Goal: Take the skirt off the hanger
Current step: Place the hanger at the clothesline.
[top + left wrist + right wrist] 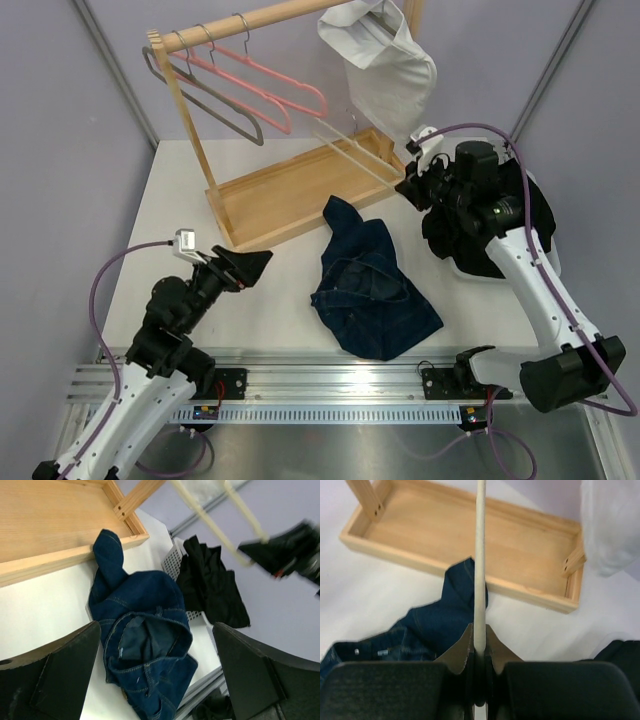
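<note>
Fingers [457, 655] of the right gripper [479, 647] pinch a cream hanger [480, 555]; the left gripper [248, 264] hangs wide open, empty; the table [170, 200] offers bare room on its left side; swinging the hanger could knock the wooden rack [290, 190] or snag the white cloth [385, 70] above; the denim skirt [372, 290] lies free, near the front edge, where a nudge might drop it

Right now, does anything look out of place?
The denim skirt lies crumpled on the table, one end against the wooden base. The right gripper is shut on a bare cream hanger slanting above that base.
</note>
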Robot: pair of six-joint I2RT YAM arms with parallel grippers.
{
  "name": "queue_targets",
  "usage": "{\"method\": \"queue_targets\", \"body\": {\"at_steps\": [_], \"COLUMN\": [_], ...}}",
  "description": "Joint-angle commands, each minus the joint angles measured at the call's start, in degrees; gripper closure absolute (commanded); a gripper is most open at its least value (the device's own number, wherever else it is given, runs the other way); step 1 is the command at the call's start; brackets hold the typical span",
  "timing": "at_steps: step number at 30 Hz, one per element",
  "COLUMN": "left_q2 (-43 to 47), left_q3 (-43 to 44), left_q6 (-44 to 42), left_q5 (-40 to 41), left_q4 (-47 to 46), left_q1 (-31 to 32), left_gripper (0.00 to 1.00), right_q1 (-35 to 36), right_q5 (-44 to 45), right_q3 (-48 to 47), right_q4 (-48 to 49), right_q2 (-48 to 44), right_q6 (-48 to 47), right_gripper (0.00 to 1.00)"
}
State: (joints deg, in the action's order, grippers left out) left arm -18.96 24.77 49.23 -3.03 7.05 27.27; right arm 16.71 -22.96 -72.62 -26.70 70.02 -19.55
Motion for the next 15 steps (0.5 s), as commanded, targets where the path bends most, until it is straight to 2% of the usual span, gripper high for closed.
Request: {"method": "queue_targets", "body": {"at_steps": [1,8,15], "left_q2": [3.04,7.88,8.94], "left_q3": [0.1,-2.62,-3.59], "left_q6": [-5.03,-3.27,-3.62], "left_q5": [-5.49,-6.82,-8.05], "left_q4": [1.12,0.69,1.56], "left_q1": [-0.28,-0.28,-0.28], "left_gripper": [0.01,0.01,0.01], "right_q1": [-0.19,0.07,5.43], "right_q5": [1.43,1.61,4.32], "right_q3": [-9.19,-21.84,-27.13], "right_q4": [1.12,1.03,2.79], "right_q2": [3.62,10.13,13.21], "right_q6": [6.54,6.72,2.34], "right_gripper": [1.0,1.0,1.0]}}
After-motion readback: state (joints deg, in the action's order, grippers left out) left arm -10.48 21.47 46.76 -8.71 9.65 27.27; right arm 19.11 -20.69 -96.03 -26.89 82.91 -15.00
